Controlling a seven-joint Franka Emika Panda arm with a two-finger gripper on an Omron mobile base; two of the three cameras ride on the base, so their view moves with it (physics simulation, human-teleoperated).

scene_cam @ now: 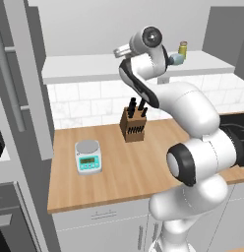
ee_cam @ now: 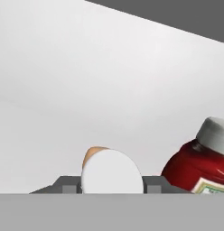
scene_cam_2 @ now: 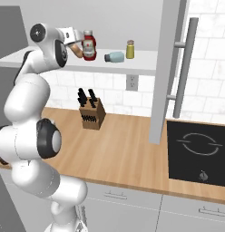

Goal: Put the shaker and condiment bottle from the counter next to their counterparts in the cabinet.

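Note:
My gripper (scene_cam_2: 72, 41) reaches into the open cabinet and is shut on the condiment bottle (scene_cam_2: 76, 50), a small bottle with an orange-tan body and a white end, held tilted just left of the red ketchup bottle (scene_cam_2: 89, 45). In the hand view the condiment bottle (ee_cam: 111, 173) sits between my fingertips (ee_cam: 66, 185), with the ketchup bottle (ee_cam: 197, 169) close on the right. I cannot tell whether the bottle touches the white shelf (scene_cam_2: 146, 64). The blue-grey shaker (scene_cam_2: 114, 56) lies on its side on the shelf beside the small yellow shaker (scene_cam_2: 130, 49). From the left, that shaker (scene_cam: 175, 59) shows past my arm, below the yellow shaker (scene_cam: 182, 48).
A knife block (scene_cam_2: 91, 115) stands at the back of the wooden counter (scene_cam: 124, 167), below the shelf. A small kitchen scale (scene_cam: 88, 157) sits toward the counter's left. The open cabinet door (scene_cam_2: 166, 68) hangs to the right of the shelf, and a black cooktop (scene_cam_2: 200, 152) lies beyond it.

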